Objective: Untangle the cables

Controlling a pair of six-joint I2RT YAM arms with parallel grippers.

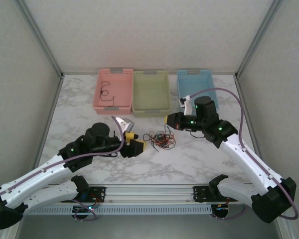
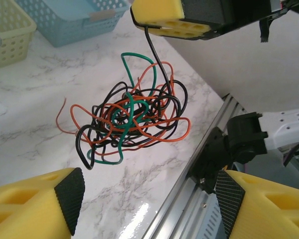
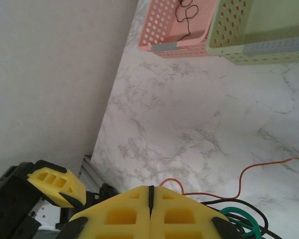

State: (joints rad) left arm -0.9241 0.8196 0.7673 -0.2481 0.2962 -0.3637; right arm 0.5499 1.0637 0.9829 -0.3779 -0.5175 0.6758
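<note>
Currently the tangle of thin black, green and orange cables (image 1: 159,140) is resting on the white marble-patterned table (image 1: 79,109), near its centre, between the two arms. Left gripper (image 2: 152,201) is hovering just left of the tangle, its yellow black-padded fingers (image 2: 65,199) standing wide apart and gripping nothing. Right gripper (image 3: 150,209) is sitting just right and far of the tangle, fingers pressed together, pinching one black strand (image 2: 153,50) rising from the heap. Pink plastic basket (image 1: 97,94) at the far edge is holding one loose black cable (image 1: 105,90).

High rear view over table (image 1: 74,114), wrist views close, low, facing each other, sharing the cables (image 2: 132,119)
</note>
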